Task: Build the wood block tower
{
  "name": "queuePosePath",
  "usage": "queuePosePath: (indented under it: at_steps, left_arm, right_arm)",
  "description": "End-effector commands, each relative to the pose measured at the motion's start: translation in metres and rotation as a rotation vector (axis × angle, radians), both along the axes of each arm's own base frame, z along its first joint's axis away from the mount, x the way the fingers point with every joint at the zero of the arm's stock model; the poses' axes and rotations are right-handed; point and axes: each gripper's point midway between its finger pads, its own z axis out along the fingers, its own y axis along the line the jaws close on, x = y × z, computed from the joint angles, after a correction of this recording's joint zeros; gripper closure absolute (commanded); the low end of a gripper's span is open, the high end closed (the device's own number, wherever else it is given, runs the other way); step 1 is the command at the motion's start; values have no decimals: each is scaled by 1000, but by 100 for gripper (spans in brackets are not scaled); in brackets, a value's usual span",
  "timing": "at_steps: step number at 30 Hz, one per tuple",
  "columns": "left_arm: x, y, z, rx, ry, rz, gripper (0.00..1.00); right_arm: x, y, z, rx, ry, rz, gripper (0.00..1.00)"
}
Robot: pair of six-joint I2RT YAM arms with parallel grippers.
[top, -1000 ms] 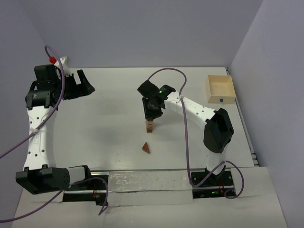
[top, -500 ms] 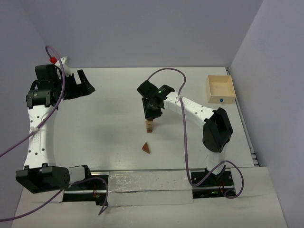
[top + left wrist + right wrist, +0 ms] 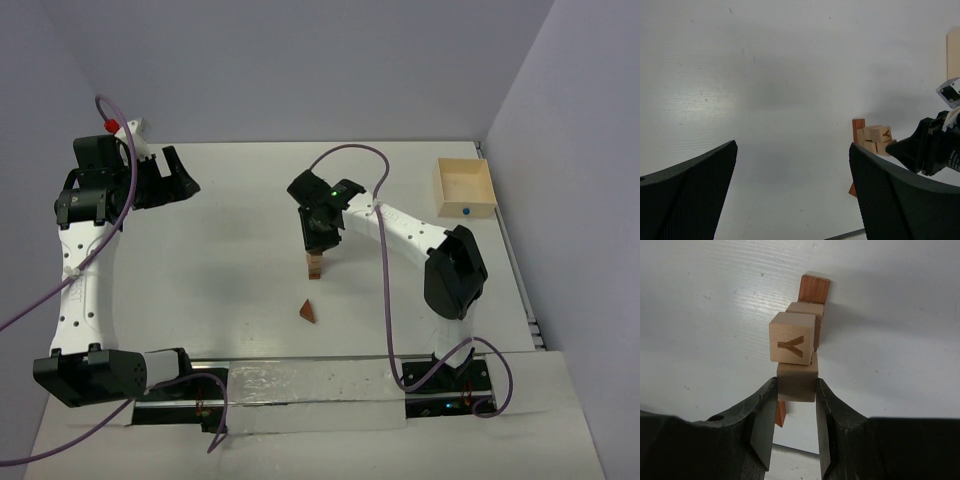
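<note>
The tabletop (image 3: 230, 250) is a plain white surface, walled on the far side and on both flanks. Near its middle stands the wood block tower (image 3: 315, 266) – a narrow stack of tan and reddish-brown pieces, its foot on the bare white. Just nearer the arms' bases, apart from the stack, lies a reddish-brown wedge (image 3: 308, 312). Well off to the right, against the far corner, sits an open light-wood box (image 3: 439, 188) with a small blue dot on the outside of its near wall. A pale strip (image 3: 320, 385) runs along the near edge.
</note>
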Motion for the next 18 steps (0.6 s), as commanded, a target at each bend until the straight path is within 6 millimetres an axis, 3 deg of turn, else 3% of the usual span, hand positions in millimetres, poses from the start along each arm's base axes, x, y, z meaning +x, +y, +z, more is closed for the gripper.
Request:
queuePosePath:
  at_steps: [1,18]
  left_arm:
    - [9,5,16,12,-61,13,1]
    - [8,5,14,12,-59,15,1]
  right_arm:
    - [14,9,12,31,-49,-13,67]
    - [15,11,10,26,-50,-5,50]
